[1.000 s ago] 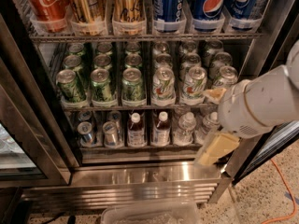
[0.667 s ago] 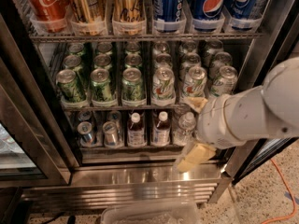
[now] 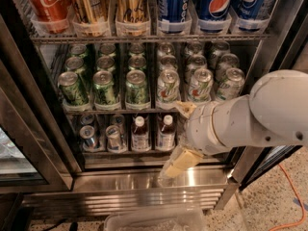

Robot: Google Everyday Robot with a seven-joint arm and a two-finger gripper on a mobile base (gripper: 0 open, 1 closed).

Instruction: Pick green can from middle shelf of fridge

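The fridge (image 3: 144, 183) stands open in front of me. Its middle shelf (image 3: 120, 111) holds lanes of cans. Dark green cans fill the left three lanes; the front ones are a left can (image 3: 72, 87), a middle can (image 3: 105, 87) and a right can (image 3: 137, 86). White cans with green marks (image 3: 167, 86) fill the right lanes. My gripper (image 3: 172, 139) is open and empty. It hangs in front of the lower rack, below the white cans and right of the green ones. One tan finger (image 3: 185, 109) reaches the shelf edge; the other finger (image 3: 177, 162) is low.
The top rack holds red cans (image 3: 48, 4), gold cans (image 3: 89, 1) and blue cans (image 3: 216, 1). The lower rack holds small bottles (image 3: 139, 134) and cans (image 3: 89, 136). A clear plastic bin (image 3: 154, 220) sits at the bottom edge. An orange cable (image 3: 293, 189) lies on the floor at right.
My arm has swung left across the fridge front, from the right side to under the white cans. The cans have not moved.
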